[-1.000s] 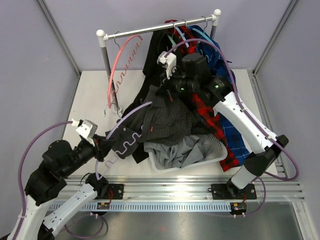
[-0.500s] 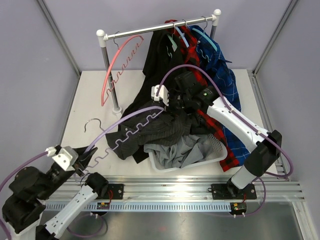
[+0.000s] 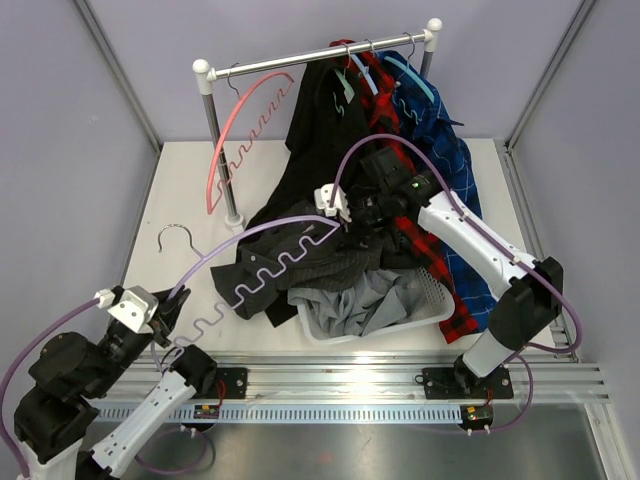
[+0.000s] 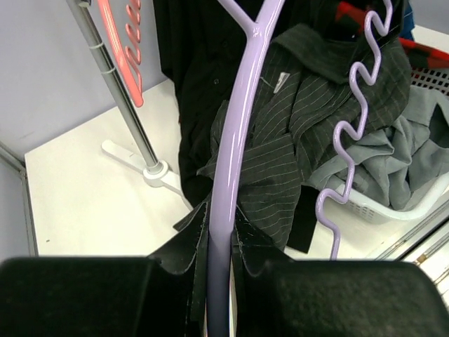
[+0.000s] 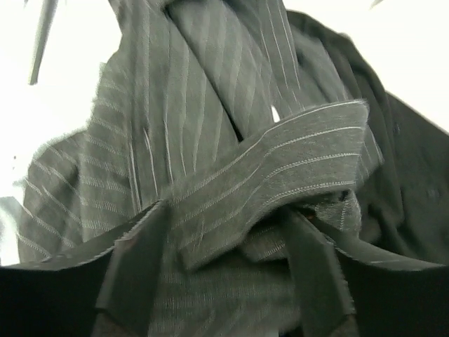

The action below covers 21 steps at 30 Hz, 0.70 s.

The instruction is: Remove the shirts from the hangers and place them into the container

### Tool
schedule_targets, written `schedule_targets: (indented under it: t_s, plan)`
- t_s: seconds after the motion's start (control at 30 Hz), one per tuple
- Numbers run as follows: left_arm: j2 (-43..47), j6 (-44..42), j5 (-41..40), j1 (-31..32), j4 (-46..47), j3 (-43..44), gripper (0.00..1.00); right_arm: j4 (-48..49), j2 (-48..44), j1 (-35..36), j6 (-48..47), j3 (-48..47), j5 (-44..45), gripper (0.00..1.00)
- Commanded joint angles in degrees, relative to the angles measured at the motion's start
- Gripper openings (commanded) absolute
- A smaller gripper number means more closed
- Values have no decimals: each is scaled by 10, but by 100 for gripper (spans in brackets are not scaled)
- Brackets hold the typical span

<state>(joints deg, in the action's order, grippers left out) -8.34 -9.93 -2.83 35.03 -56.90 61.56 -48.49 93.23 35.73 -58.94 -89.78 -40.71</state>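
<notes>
My left gripper (image 3: 168, 312) (image 4: 219, 239) is shut on one arm of the purple hanger (image 3: 262, 262) (image 4: 242, 105), held well above the table at the near left. The hanger's far end reaches over the dark pinstriped shirt (image 3: 310, 255) (image 4: 295, 119). That shirt lies heaped across the left rim of the white container (image 3: 432, 300) (image 4: 372, 207) and spills onto the table. My right gripper (image 3: 350, 222) (image 5: 228, 274) stands open, one finger (image 5: 137, 260) on each side of the shirt's collar (image 5: 280, 175). A grey shirt (image 3: 360, 300) (image 4: 407, 147) lies in the container.
On the rail (image 3: 320, 55) hang a black garment (image 3: 320, 120), a red plaid shirt (image 3: 420, 240) and a blue plaid shirt (image 3: 450, 160), both trailing down past the container's right side. A bare pink hanger (image 3: 235, 140) (image 4: 119, 42) hangs by the left post (image 3: 215, 130).
My left arm has drawn the purple hanger back toward the near left, away from the rail. My right gripper lowered the pinstriped shirt, then opened and let it go.
</notes>
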Motion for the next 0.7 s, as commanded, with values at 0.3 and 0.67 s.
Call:
schedule_targets:
  t_s: [0.3,0.67]
  plan:
    - [-21,-18,12,0,94,-18,0,-84,-74,-75,-32,-22,43,75]
    - [-108,-119,64,0,129,-35,0,-359,-37,-70,-94,-248,-155,84]
